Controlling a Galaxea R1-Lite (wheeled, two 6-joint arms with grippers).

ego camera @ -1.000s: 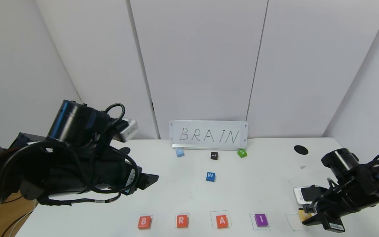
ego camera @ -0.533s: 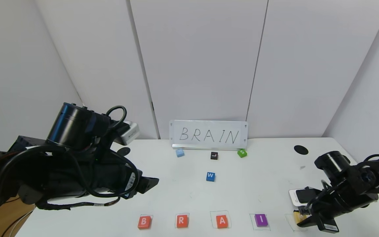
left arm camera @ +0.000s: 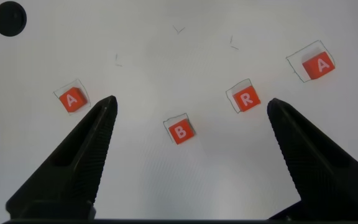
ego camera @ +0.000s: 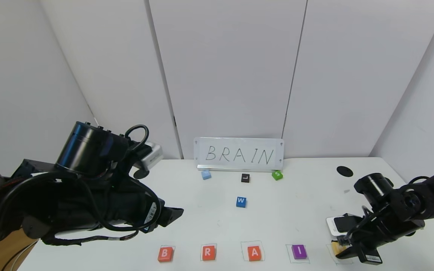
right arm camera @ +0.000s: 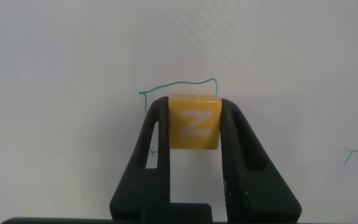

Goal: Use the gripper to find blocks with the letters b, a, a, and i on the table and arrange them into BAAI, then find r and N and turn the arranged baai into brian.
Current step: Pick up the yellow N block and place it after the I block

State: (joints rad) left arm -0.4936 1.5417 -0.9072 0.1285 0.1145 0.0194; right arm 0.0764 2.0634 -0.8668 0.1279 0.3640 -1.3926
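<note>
Leftward goes the right gripper (ego camera: 343,250) since a second ago, carrying the yellow N (right arm camera: 193,122) along the near edge of the table (ego camera: 300,210) toward the green-drawn square (right arm camera: 179,93) just right of the purple I (ego camera: 299,251). Its jaws are clamped on the N block from both sides, and in the right wrist view the block sits at that square's edge. Along the front row the orange-red B (ego camera: 165,254), R (ego camera: 208,252) and A (ego camera: 254,253) stand in line, then the I. Out on the left, the left gripper (left arm camera: 188,115) hovers above the table with jaws spread wide and nothing between them; a second A (left arm camera: 72,100) lies beyond its finger. Behind, the BRAIN sign (ego camera: 239,154) stands at the wall.
</note>
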